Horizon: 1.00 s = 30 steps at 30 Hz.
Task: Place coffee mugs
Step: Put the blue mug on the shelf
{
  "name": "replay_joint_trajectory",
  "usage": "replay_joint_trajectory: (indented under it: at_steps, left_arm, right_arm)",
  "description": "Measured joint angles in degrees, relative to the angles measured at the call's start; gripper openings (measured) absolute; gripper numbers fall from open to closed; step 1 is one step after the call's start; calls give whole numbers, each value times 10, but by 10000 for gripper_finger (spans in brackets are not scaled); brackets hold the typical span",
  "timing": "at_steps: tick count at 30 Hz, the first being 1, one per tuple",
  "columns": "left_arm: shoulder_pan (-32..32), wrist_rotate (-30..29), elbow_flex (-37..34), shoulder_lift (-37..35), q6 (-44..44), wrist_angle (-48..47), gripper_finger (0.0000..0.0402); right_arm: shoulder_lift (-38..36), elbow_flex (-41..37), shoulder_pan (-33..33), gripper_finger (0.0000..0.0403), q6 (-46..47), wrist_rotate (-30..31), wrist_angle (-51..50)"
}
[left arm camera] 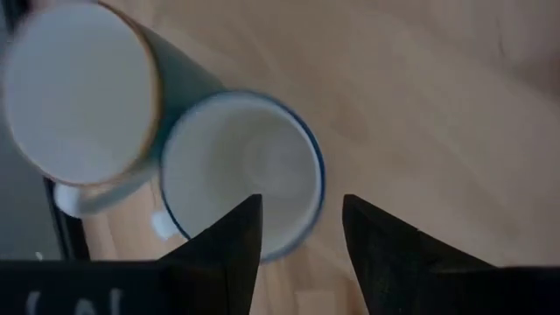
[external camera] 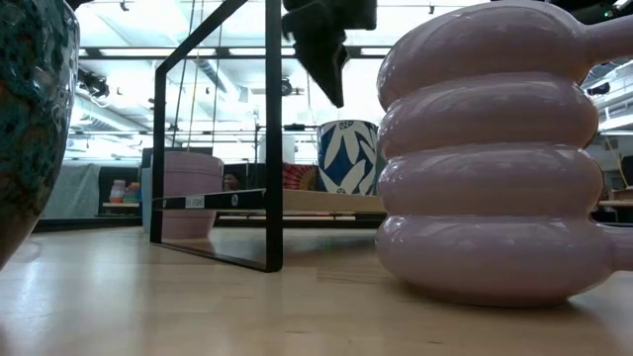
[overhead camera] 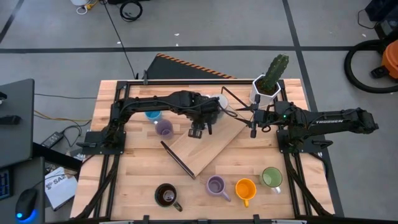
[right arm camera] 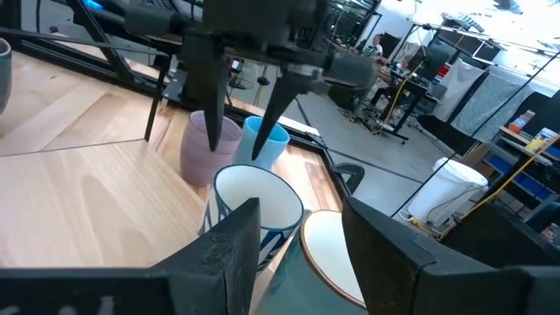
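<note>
Lilac ribbed mug (external camera: 490, 148) stands on the table (overhead camera: 205, 186), well clear of both jaws. Left jaws (overhead camera: 200, 129) hang apart directly above the blue-patterned white mug (left arm camera: 241, 171); pale mug (left arm camera: 83, 92) touches it. Right jaws (right arm camera: 293, 232), apart, face both mugs closely.
</note>
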Motion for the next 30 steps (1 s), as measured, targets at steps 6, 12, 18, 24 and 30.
replay_joint_trajectory:
  at_steps: [6, 12, 18, 24, 30]
  left_arm:
    - [0, 2, 0, 0, 60, -40, 165]
    - [0, 0, 0, 13, 110, -35, 165]
    - [2, -19, 0, 32, 123, -23, 165]
    - [7, -21, 0, 40, 81, -21, 164]
    - [7, -19, 0, 40, 57, -21, 160]
  right_arm:
    - [0, 0, 0, 169, 0, 0, 0]
    - [0, 0, 0, 169, 4, -1, 0]
    - [0, 0, 0, 169, 5, -2, 0]
    - [0, 0, 0, 169, 5, -2, -1]
    - [0, 0, 0, 169, 5, -2, 0]
